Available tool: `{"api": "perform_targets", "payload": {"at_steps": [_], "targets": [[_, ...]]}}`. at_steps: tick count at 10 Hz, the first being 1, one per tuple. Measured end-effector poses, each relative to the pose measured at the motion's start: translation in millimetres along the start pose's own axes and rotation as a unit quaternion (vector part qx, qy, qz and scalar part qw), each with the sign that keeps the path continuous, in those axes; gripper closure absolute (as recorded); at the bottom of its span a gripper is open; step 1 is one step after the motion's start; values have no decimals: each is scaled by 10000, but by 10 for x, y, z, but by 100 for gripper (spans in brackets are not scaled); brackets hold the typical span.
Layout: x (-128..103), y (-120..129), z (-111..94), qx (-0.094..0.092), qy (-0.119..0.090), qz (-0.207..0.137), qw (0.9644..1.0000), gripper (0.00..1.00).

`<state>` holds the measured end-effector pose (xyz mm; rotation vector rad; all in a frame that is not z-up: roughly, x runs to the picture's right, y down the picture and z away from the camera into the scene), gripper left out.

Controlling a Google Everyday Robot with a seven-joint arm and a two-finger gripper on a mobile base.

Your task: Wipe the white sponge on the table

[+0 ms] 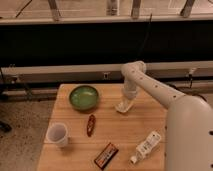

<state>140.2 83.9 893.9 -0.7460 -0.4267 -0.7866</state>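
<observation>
The small flat whitish piece is part of my gripper, held above the light wooden table (112,130), right of the green bowl. My gripper (128,99) hangs from the white arm and is above the bare table, touching nothing. The arm reaches in from the lower right.
A green bowl (83,96) sits at the table's back left. A white cup (57,134) stands at the front left. A reddish-brown object (90,124) lies mid-table, a dark snack bar (106,155) at the front, a white plastic bottle (145,146) at the front right.
</observation>
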Motion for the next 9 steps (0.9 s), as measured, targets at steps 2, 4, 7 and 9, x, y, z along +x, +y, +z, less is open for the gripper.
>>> {"api": "perform_targets", "payload": {"at_steps": [2, 4, 7, 9], "targets": [[138, -4, 14, 114, -109, 238, 9996, 46], [266, 59, -8, 255, -181, 470, 9984, 26], [268, 210, -7, 161, -165, 431, 9988, 26], [109, 364, 41, 126, -153, 402, 9990, 46]]}}
